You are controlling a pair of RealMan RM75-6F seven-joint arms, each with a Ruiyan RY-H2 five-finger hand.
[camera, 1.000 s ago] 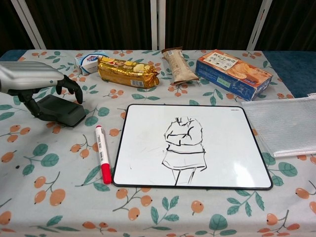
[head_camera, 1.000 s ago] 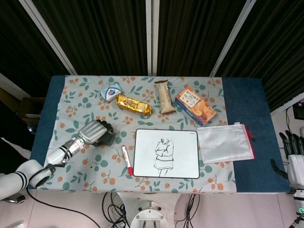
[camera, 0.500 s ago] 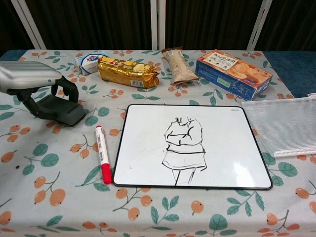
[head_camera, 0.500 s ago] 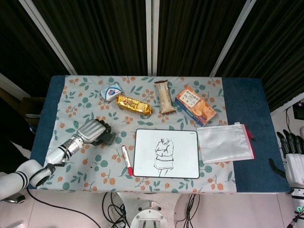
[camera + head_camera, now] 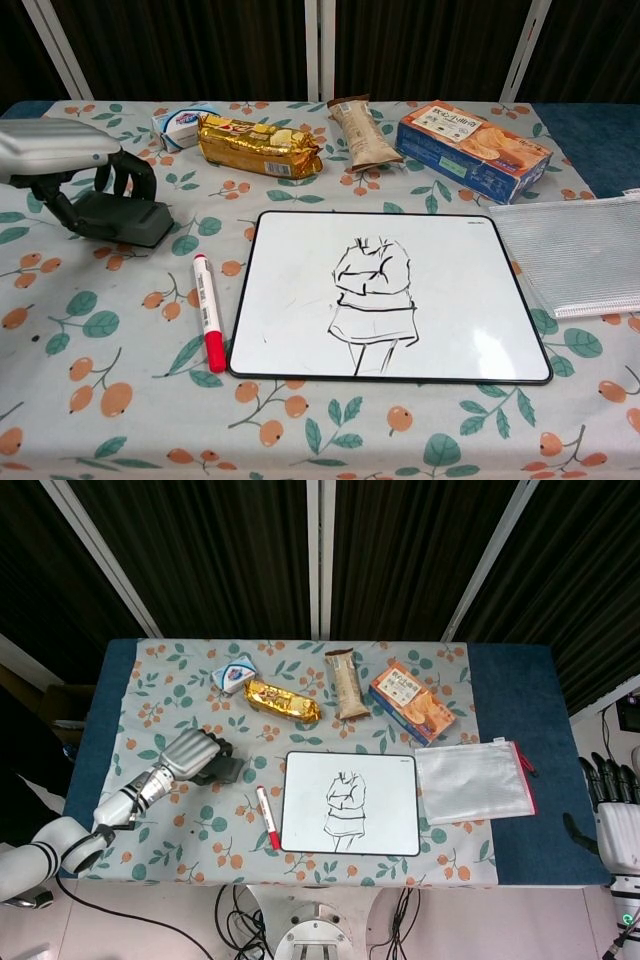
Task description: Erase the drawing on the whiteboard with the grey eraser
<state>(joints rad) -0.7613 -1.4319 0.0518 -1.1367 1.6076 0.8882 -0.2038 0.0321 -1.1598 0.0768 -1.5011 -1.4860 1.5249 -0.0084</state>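
the left hand point(image 5: 62, 150) sits over the grey eraser point(image 5: 125, 219), well to the left of the whiteboard point(image 5: 470, 300), with its fingers point(image 5: 128, 172) curled down around the block and the thumb side at its near-left end. it looks like a grip closing on the eraser, though whether it is firm cannot be told. the eraser seems to rest on the tabletop point(image 5: 80, 340), not yet lifted. the right hand point(image 5: 612, 815) hangs off the far right of the whiteboard, past the mesh pouch point(image 5: 474, 781), fingers apart and holding nothing.

risks, as a judgement: the hold is from above on a low, flat block, so a shallow pinch could let the eraser tip or slide out on lifting. the red marker point(image 5: 207, 312) lies just left of the whiteboard, right on the path from eraser to drawing point(image 5: 372, 300); a low carry could knock it onto the board. the whiteboard is unsecured on the cloth, so hard wiping could shove it toward the pouch.

compared with a second ago, the fingers have wrapped further down around the eraser, and the block has turned slightly to lie squarer to the whiteboard's left edge. the right hand has barely moved in the head view.
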